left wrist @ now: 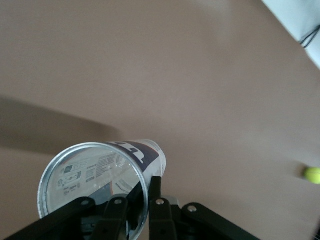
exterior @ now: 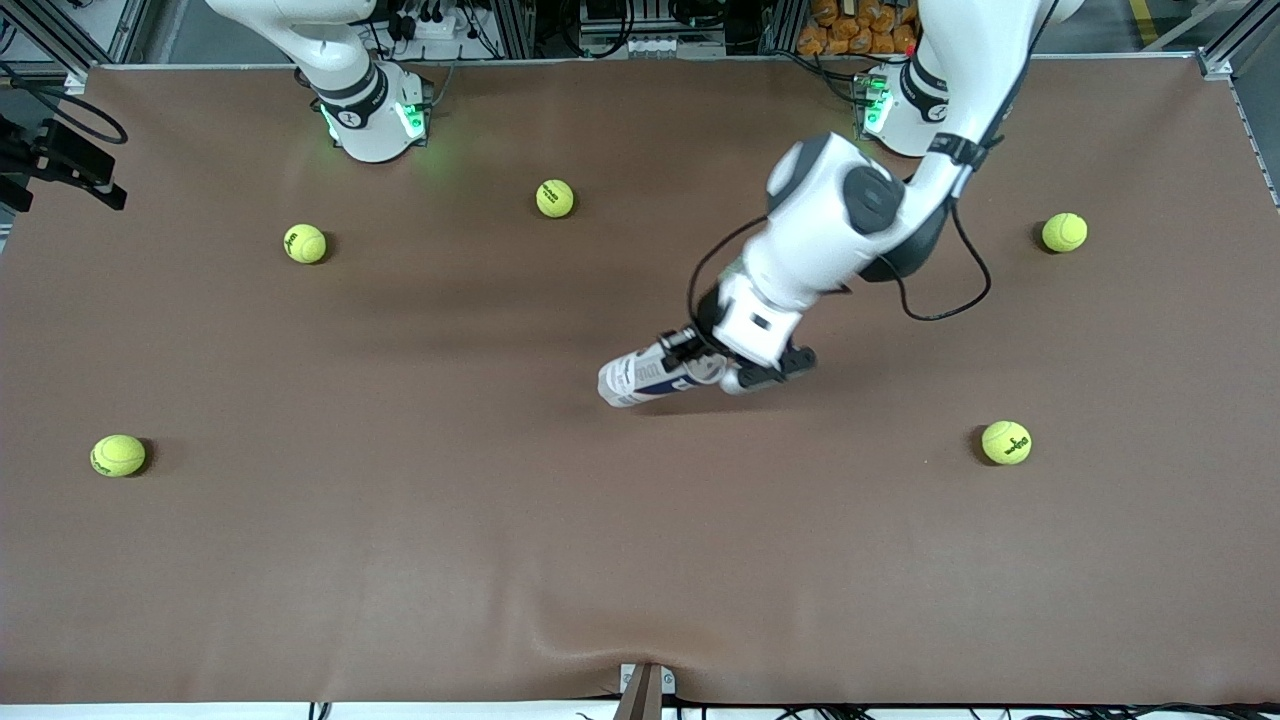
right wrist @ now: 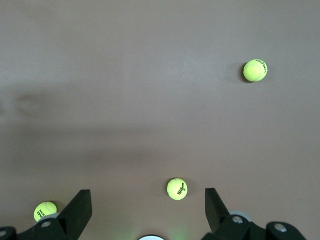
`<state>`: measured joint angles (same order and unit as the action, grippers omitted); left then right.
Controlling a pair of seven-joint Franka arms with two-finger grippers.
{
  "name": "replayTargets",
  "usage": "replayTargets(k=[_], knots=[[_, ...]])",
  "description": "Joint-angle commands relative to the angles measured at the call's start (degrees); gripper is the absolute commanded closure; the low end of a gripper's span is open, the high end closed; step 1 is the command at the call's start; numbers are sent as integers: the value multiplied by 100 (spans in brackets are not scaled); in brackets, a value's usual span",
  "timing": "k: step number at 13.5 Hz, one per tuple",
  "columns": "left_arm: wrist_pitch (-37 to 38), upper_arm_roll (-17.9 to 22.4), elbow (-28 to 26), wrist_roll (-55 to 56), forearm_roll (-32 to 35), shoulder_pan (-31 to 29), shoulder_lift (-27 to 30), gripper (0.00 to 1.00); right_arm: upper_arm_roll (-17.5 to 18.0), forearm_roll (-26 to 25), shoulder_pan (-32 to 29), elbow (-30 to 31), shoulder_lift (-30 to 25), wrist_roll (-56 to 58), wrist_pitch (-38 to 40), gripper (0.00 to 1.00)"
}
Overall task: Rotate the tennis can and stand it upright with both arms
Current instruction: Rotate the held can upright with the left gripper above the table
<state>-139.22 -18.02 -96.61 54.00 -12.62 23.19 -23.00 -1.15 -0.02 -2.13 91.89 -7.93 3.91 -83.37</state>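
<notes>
We note the tennis can (exterior: 640, 378) held on its side above the brown table (exterior: 400, 560), about mid-table and well away from every edge. The left gripper (exterior: 722, 372) clamps its silvery-rimmed open end. Through that mouth (left wrist: 92, 187) we see no balls inside. The right gripper (right wrist: 147, 210) waits high near its base, fingers spread wide. Five tennis balls (exterior: 305, 243) lie scattered toward the edges.

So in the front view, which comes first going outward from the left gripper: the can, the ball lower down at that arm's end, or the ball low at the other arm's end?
1. Tennis can, in the left gripper.
2. Ball toward the left arm's end.
3. Ball toward the right arm's end.
</notes>
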Motion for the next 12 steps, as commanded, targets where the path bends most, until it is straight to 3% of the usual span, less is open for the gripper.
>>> replayTargets(k=[1, 6, 8, 12], knots=[[989, 44, 756, 855, 968, 272, -231, 100, 9, -60, 28, -128, 63, 13, 23, 0], [1739, 71, 898, 1517, 1560, 449, -240, 100, 9, -60, 28, -128, 63, 13, 5, 0], [1784, 105, 960, 1534, 1630, 536, -301, 100, 9, -60, 28, -128, 72, 13, 5, 0], [1925, 106, 1012, 2157, 2456, 905, -600, 100, 9, -60, 37, -128, 89, 13, -21, 0]])
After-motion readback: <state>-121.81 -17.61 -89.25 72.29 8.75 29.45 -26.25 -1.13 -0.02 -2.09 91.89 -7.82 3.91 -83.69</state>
